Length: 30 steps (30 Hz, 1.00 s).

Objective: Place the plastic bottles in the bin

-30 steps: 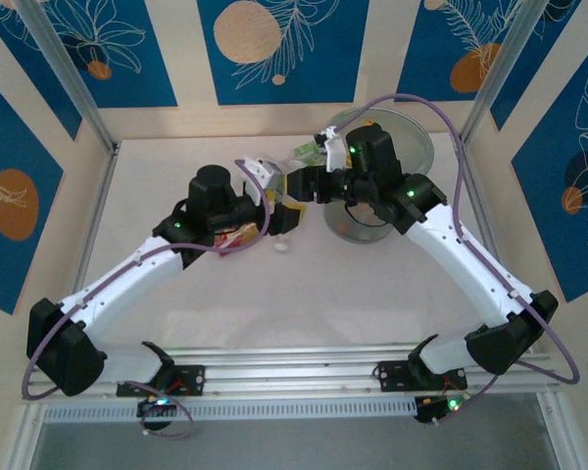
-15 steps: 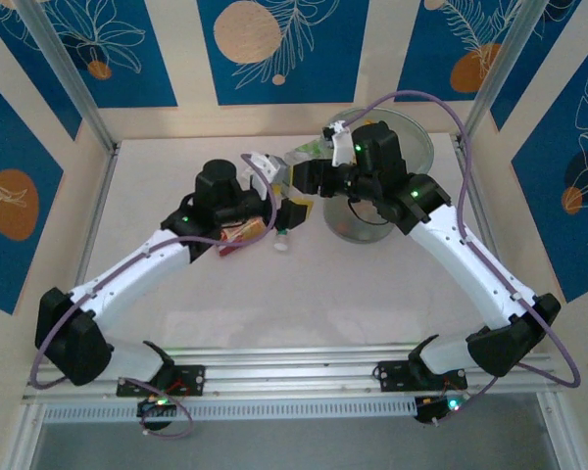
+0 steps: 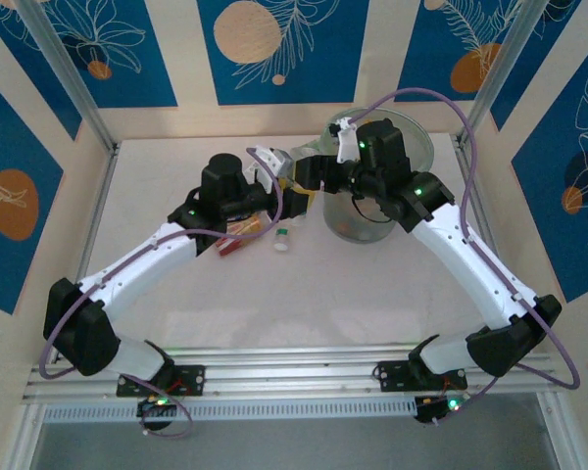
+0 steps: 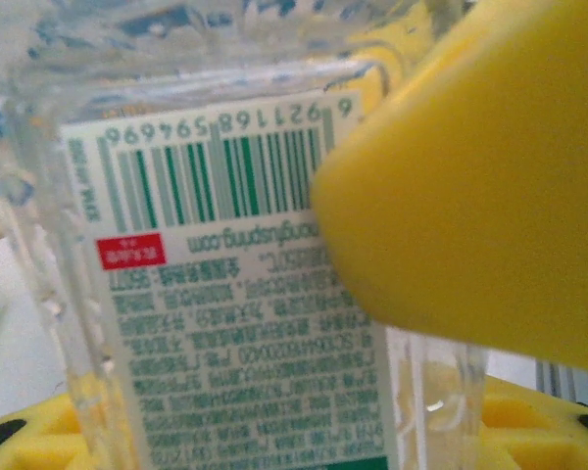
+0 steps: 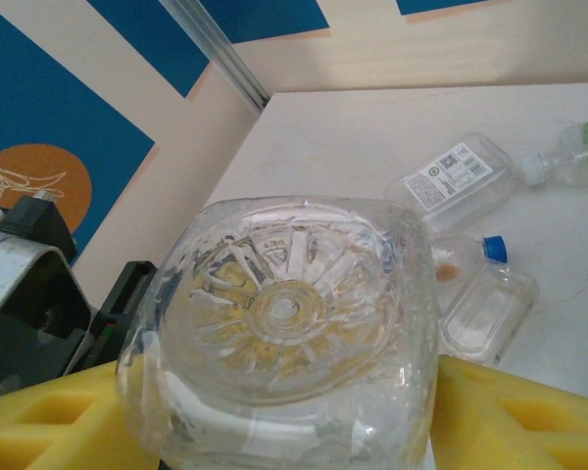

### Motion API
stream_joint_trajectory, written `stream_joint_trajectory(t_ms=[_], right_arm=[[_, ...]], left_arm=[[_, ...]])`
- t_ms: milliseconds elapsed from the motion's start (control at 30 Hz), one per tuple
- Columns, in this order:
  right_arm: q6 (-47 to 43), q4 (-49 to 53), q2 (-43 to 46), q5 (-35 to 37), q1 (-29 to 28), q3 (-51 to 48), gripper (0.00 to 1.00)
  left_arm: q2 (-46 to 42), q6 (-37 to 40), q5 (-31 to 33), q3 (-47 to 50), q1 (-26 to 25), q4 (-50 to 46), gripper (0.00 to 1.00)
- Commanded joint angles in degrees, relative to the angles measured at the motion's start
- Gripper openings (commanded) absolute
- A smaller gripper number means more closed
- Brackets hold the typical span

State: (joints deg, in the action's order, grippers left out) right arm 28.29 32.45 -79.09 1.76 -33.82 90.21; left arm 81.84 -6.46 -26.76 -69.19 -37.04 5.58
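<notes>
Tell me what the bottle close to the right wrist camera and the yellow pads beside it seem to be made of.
The bottle: thin clear plastic, glossy, see-through, with highlights on its moulded ribbed base. The pads: probably foam, matte yellow, with cut-out recesses and no shine.

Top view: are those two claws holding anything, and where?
The left gripper appears to clasp a clear bottle across its labelled side. The right gripper has a bottle between its pads at the base end; whether gripped, cannot be told.
</notes>
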Motion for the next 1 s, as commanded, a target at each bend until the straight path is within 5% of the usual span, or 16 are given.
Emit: stream_joint_trajectory(t_ms=[0,200,367,567,800,967], right_arm=[[-1.02,0.86,-1.92,0.0,-0.1,1.83,0.72],[-2.34,1.39,-3.26,0.44,-0.06,1.67,0.72],[-2.11,1.13,-2.36,0.61,0.07,1.48,0.57],[-4.07,2.19,-0.96,4.12,0.16,4.64,0.46],[-12.34,5.61,-1.29,15.26,0.64,14.94,0.45],[-17.65,6.16,-3.42,21.61,3.63,22.01,0.45]], left_arm=[[-0.42,2.13,-4.84,-2.59,-1.21,4.19,0.35],[-1.71,2.33,-8.94,-1.07,-1.17,6.89,0.35],[-2.28,2.89,-6.66,-1.42,-1.19,4.96,0.4],[-4.88,3.0,-2.83,-0.31,-1.17,4.06,0.99],[-11.99,3.34,2.36,1.43,-1.2,0.64,0.99],[-16.62,1.88,12.02,3.27,-1.19,-2.66,1.0]])
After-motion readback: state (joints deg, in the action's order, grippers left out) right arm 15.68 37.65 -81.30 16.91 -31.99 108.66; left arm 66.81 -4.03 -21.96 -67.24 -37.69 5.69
